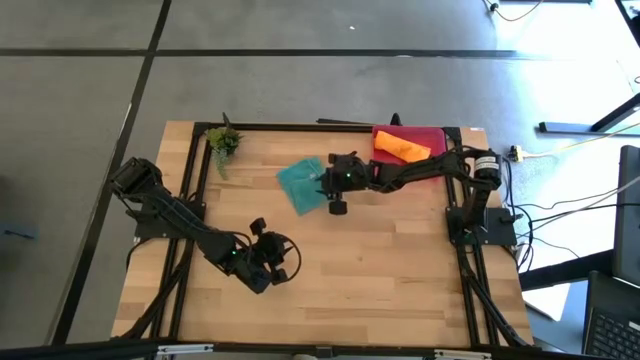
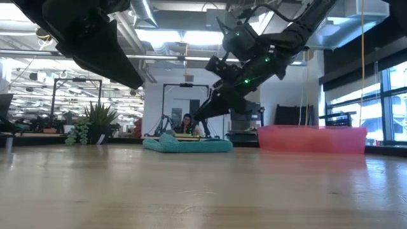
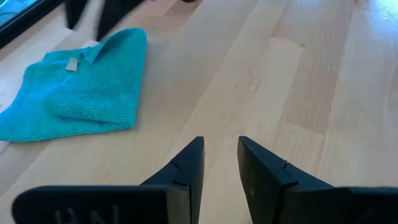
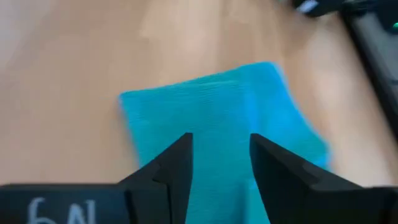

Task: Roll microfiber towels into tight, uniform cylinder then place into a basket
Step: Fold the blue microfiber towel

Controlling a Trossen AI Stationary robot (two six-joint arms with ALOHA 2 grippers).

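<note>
High view: the basket (image 1: 440, 133) sits at the table's far edge and serves as the landmark; the orange towel (image 1: 402, 147) already lies in it as a loose roll, angled across the tray.
Teal towel: the teal towel (image 1: 300, 184) lies flat and somewhat rumpled on the table (image 1: 380, 270), well to the left of the basket, one edge folded over.
Right gripper: the right gripper (image 4: 219, 163) hangs just above the teal towel's basket-side edge, jaws spread a little, nothing between them.
Left gripper: the left gripper (image 3: 219, 163) waits well away from the basket, toward the near side of the table, fingers slightly parted and empty.
Risk, uneven roll: the towel is skewed and partly doubled, so a roll started now would likely come out tapered or lumpy.
Risk, single layer: a pinch at the folded edge may catch only the top ply, and the cloth would drag rather than curl.
Risk, sliding: with no second hold on the far edge, the towel could skid across the smooth wood.
Risk, basket room: the orange roll lies slantwise and may crowd the second one.
</note>
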